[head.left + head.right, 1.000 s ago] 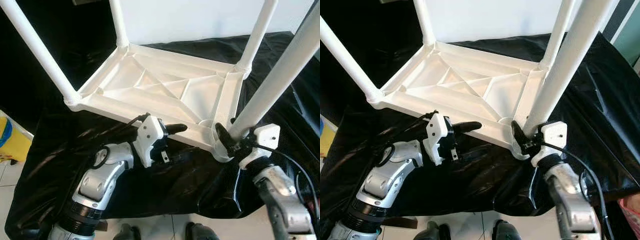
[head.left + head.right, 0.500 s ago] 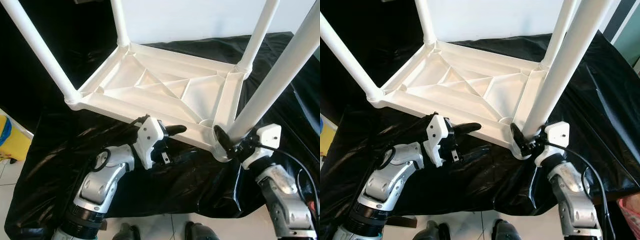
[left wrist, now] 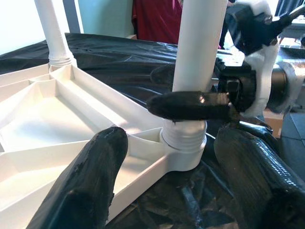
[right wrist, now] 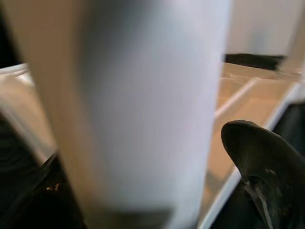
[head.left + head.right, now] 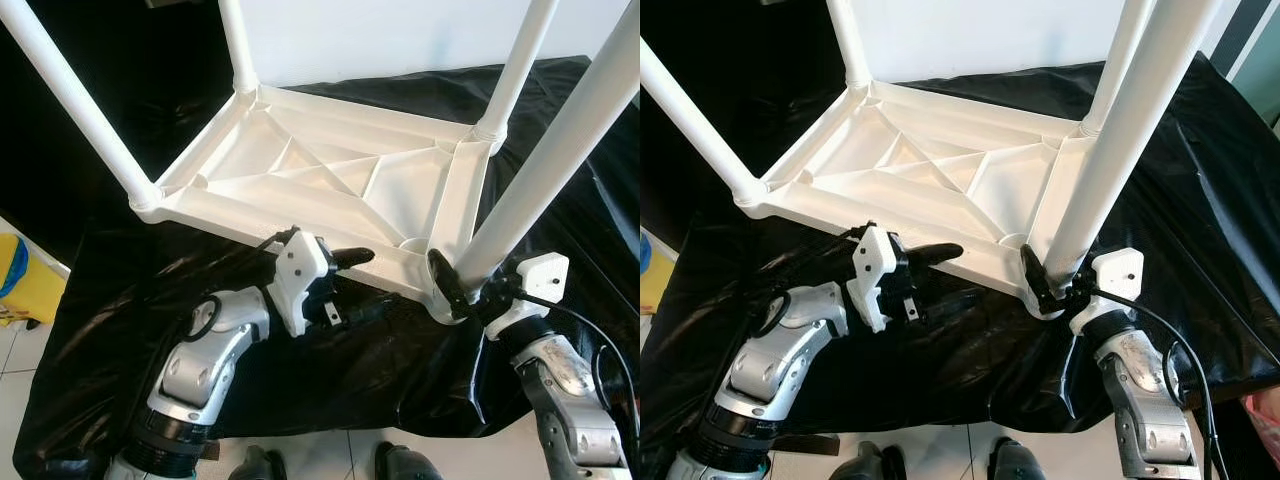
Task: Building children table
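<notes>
A: Where is the children's table?

B: The white plastic table top (image 5: 330, 185) lies upside down on the worktop (image 5: 130, 300), which is draped in black plastic sheeting. Four white legs stand up from its corners. The near leg (image 5: 545, 170) rises from the corner socket (image 3: 183, 143) closest to the robot's right side.

A: And the right gripper (image 5: 462, 292)?

B: It is at the base of that near leg, just above the socket. One of its fingers (image 5: 445, 283) lies across the leg's front, and in the right wrist view the other finger (image 4: 267, 167) sits beside the leg. The fingers are spread around the leg; whether they press it, I cannot tell.

A: The left gripper (image 5: 345, 268)?

B: It is at the table top's near rim, along from that socket. Its fingers (image 3: 86, 186) are wide apart, one over the rim and one outside it above the sheeting, holding nothing.
</notes>
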Robot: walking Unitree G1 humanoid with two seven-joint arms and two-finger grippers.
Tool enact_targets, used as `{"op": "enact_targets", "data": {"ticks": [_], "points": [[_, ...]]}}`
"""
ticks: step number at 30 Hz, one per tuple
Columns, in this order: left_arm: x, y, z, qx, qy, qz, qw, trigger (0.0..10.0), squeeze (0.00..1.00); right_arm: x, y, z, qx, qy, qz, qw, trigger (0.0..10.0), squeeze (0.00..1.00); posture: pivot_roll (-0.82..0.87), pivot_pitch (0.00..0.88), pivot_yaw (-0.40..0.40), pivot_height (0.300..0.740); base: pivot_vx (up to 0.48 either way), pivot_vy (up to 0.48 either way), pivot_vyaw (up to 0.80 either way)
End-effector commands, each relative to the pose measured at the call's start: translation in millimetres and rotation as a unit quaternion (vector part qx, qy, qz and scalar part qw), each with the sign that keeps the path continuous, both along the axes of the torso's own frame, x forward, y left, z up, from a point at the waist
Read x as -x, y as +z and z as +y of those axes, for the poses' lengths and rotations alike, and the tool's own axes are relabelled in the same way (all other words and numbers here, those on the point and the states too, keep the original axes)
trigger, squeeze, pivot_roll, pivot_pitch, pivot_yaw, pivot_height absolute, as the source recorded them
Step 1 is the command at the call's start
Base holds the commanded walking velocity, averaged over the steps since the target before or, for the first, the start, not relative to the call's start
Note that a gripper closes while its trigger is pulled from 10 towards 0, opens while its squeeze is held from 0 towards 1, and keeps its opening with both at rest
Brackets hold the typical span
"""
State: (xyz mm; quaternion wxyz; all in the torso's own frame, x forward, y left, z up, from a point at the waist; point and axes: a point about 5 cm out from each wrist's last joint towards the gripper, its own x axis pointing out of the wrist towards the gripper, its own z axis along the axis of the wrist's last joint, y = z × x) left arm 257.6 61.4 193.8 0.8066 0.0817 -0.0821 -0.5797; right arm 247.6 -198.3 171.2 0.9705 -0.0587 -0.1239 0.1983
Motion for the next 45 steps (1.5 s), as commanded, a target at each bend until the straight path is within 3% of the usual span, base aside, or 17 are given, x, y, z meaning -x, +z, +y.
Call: {"op": "enact_targets", "data": {"ticks": [1, 6, 9, 10, 11, 12, 24, 25, 26, 35, 40, 45], "points": [[-3.9, -2.4, 3.0, 0.003, 0.051, 0.005, 0.999, 10.0, 0.00, -0.7, -0.2, -1.8, 0.003, 0.043, 0.020, 0.999, 10.0, 0.00, -0.15, 0.171, 0.089, 0.740, 0.000, 0.000, 0.00], [-3.9, -2.7, 2.7, 0.003, 0.050, 0.005, 0.999, 10.0, 0.00, -4.9, 1.6, -7.1, 0.034, 0.093, 0.042, 0.994, 10.0, 0.00, -0.15, 0.170, 0.086, 0.740, 0.000, 0.000, 0.00], [-2.1, -3.0, 0.9, 0.003, 0.046, 0.005, 0.999, 10.0, 0.00, -7.4, -2.1, -2.9, 0.076, 0.150, 0.061, 0.984, 10.0, 0.00, -0.14, 0.166, 0.079, 0.740, 0.000, 0.000, 0.00], [-1.1, -3.2, 0.4, 0.003, 0.043, 0.006, 0.999, 10.0, 0.00, -8.5, -3.3, -2.1, 0.088, 0.163, 0.065, 0.980, 5.3, 0.00, -0.14, 0.167, 0.076, 0.740, 0.000, 0.000, 0.00], [-1.1, -3.2, 0.4, 0.003, 0.043, 0.006, 0.999, 10.0, 0.00, -8.5, -3.3, -2.1, 0.088, 0.163, 0.065, 0.980, 5.3, 0.00, -0.14, 0.167, 0.076, 0.740, 0.000, 0.000, 0.00], [0.3, -3.8, 0.1, 0.002, 0.040, 0.006, 0.999, 10.0, 0.00, -11.1, -3.8, -3.0, 0.092, 0.164, 0.067, 0.980, 0.0, 0.00, -0.14, 0.167, 0.071, 0.740, 0.000, 0.000, 0.00], [1.5, -6.0, -1.1, 0.000, 0.040, 0.008, 0.999, 10.0, 0.00, -11.9, -12.2, -10.0, 0.096, 0.156, 0.089, 0.979, 0.0, 0.00, -0.15, 0.159, 0.056, 0.740, 0.000, 0.000, 0.00], [1.1, -6.0, -1.8, 0.000, 0.041, 0.007, 0.999, 10.0, 0.00, -11.3, -13.4, -10.7, 0.089, 0.146, 0.092, 0.981, 2.7, 0.00, -0.15, 0.159, 0.054, 0.740, 0.000, 0.000, 0.00], [1.4, -6.2, -2.5, 0.001, 0.042, 0.008, 0.999, 10.0, 0.00, -10.3, -14.4, -10.7, 0.077, 0.134, 0.096, 0.983, 10.0, 0.00, -0.15, 0.160, 0.052, 0.740, 0.000, 0.000, 0.00], [0.5, -7.9, -6.2, 0.003, 0.049, 0.010, 0.999, 10.0, 0.00, -3.0, -24.1, -2.3, 0.040, 0.019, 0.096, 0.994, 10.0, 0.00, -0.16, 0.154, 0.043, 0.740, 0.000, 0.000, 0.00], [-0.9, -9.6, -6.9, 0.000, 0.054, 0.012, 0.998, 10.0, 0.00, 5.6, -33.6, 12.1, 0.015, -0.089, 0.100, 0.991, 10.0, 0.00, -0.17, 0.150, 0.039, 0.740, 0.000, 0.000, 0.00], [-0.3, -12.5, -6.4, -0.004, 0.054, 0.015, 0.998, 10.0, 0.00, 7.8, -37.2, 14.5, -0.002, -0.152, 0.107, 0.983, 10.0, 0.00, -0.17, 0.148, 0.037, 0.740, 0.000, 0.000, 0.00]]}}
